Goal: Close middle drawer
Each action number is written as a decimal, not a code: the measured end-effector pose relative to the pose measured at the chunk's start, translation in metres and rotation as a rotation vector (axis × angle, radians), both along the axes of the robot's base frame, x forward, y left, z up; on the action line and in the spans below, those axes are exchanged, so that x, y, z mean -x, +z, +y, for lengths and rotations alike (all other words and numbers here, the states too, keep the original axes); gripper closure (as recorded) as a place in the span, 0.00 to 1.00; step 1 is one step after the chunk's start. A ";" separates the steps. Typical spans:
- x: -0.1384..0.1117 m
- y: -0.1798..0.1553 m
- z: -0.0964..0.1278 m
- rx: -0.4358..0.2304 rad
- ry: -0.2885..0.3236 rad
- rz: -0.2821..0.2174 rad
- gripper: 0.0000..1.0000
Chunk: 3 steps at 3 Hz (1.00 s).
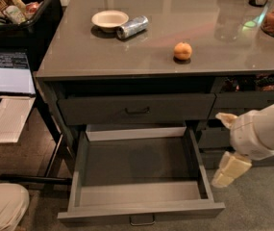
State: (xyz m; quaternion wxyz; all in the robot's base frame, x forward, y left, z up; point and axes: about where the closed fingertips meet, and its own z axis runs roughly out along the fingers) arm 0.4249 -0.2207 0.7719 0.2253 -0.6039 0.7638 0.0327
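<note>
middle drawer (141,210) fully out, closing not started; gripper (230,169) just right of its near corner, no contact, open-or-closed can't tell; full push left

I see the middle drawer (141,210) pulled far out at lower centre of frame: dark grey, deep boxy inside, small bar handle on its front. The gripper (230,169) hangs near its right front corner.

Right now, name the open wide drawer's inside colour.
Grey, in camera view; cream gripper hangs right of drawer.
</note>
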 end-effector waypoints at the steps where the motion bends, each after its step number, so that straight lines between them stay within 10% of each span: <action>1: -0.010 -0.068 0.006 -0.034 0.008 -0.008 0.00; 3: -0.013 -0.122 0.015 -0.061 0.023 -0.015 0.00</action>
